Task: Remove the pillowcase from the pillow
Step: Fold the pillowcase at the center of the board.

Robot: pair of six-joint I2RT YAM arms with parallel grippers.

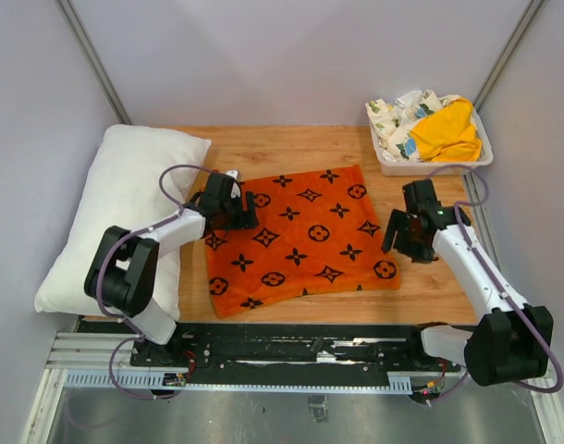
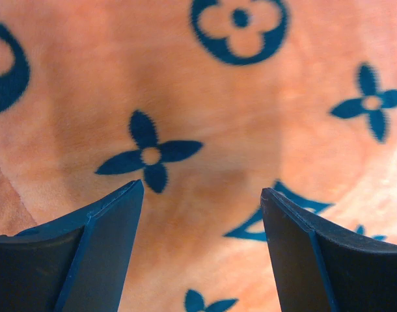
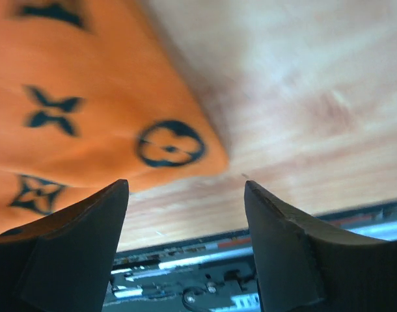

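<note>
The orange pillowcase (image 1: pixel 300 239) with black motifs lies flat and empty on the wooden table. The plain white pillow (image 1: pixel 120 208) lies bare at the table's left side, apart from the case. My left gripper (image 1: pixel 243 215) is open just above the case's upper left corner; the left wrist view shows the orange fabric (image 2: pixel 205 123) filling the frame between the spread fingers (image 2: pixel 101 250). My right gripper (image 1: pixel 404 242) is open and empty beside the case's right edge, over bare wood; the right wrist view shows the case's corner (image 3: pixel 172 146) ahead of it.
A white tray (image 1: pixel 433 167) at the back right holds a yellow-orange cloth (image 1: pixel 446 129) and a white floral-print cloth (image 1: pixel 395 118). Bare wood (image 1: pixel 435 277) lies right of the case. The arm rail (image 1: pixel 300 351) runs along the near edge. Grey walls enclose the table.
</note>
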